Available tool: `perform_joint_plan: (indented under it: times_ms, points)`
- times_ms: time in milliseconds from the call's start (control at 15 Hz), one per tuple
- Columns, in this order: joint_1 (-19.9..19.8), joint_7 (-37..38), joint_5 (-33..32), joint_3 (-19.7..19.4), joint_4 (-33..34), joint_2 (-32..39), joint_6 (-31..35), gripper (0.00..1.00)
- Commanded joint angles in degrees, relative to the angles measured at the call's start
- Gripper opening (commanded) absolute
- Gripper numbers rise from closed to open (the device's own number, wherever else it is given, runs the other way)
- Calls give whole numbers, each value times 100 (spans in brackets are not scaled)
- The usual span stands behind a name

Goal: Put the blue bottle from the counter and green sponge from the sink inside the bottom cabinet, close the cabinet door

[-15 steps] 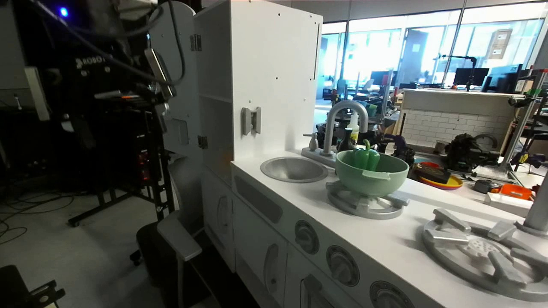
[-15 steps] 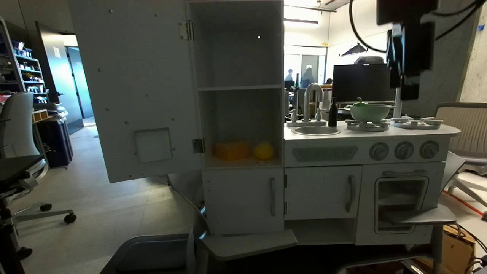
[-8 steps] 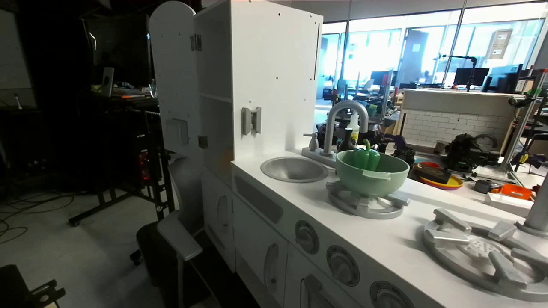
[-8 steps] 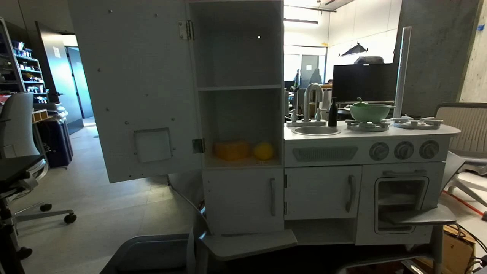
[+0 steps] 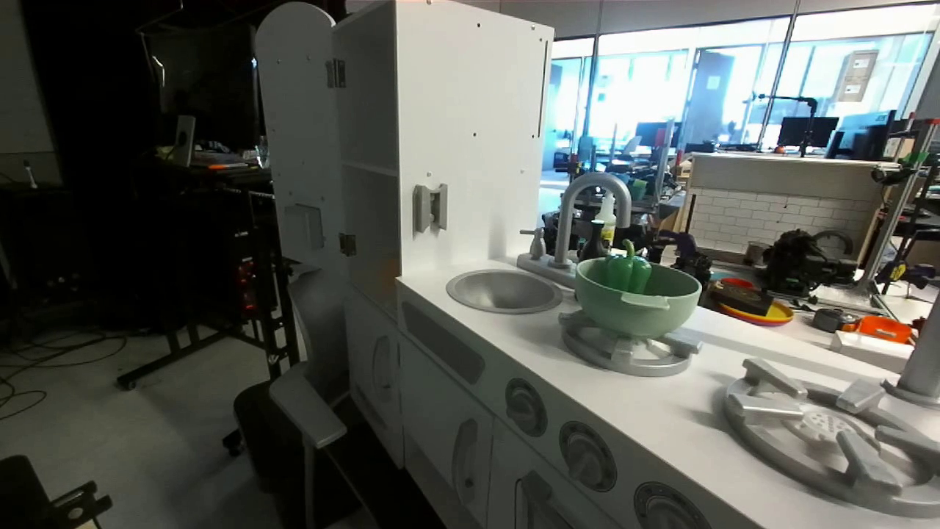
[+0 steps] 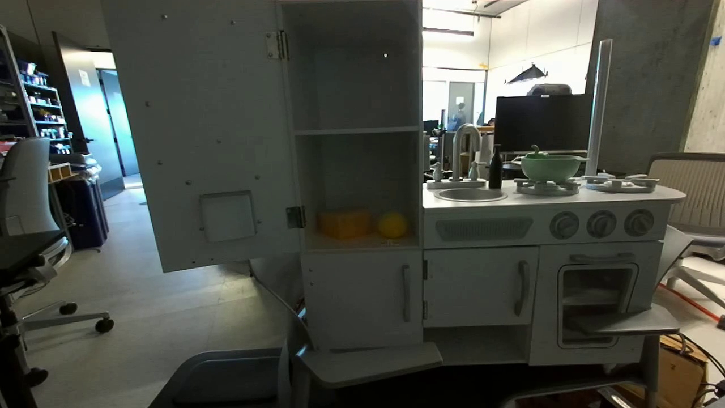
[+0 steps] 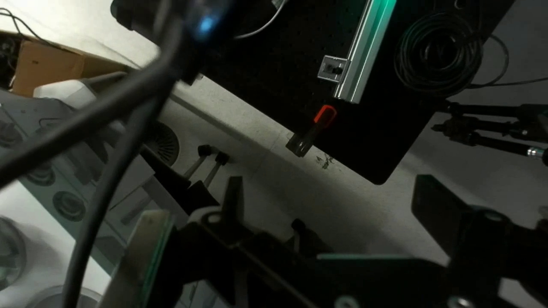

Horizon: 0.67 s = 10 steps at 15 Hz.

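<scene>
No blue bottle or green sponge shows in any view. A dark bottle [image 6: 495, 168] stands on the counter [image 6: 623, 195] beside the sink [image 6: 472, 195]; it also shows in an exterior view [image 5: 593, 244]. The sink holds nothing visible. The tall cabinet's upper door [image 6: 226, 147] is swung wide open. An orange block [image 6: 344, 224] and a yellow ball [image 6: 392, 225] sit on its lower shelf. The bottom cabinet doors [image 6: 357, 300] are shut. My gripper [image 7: 329, 190] is open and empty in the wrist view, over the floor; it is outside both exterior views.
A green bowl [image 5: 639, 305] with a green pepper [image 5: 628, 273] sits on a burner beside the sink. A chair arm [image 6: 371, 362] stands before the lower cabinet. In the wrist view, a black table [image 7: 278, 77] carries a metal rail [image 7: 364, 55]; cables [image 7: 141, 90] cross the left side.
One second ago the arm and gripper showed in both exterior views. They have since moved out of both. The kitchen, doors and objects have not moved.
</scene>
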Motion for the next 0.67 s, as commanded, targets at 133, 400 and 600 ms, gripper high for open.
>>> perform_joint_plan:
  times_ms: [133,400,600]
  points:
    - [21,457,145,-127,-481,-524,27,100]
    - [46,519,37,-87,-401,-393,-26,100]
    - [45,550,37,-79,-420,-396,-25,100]
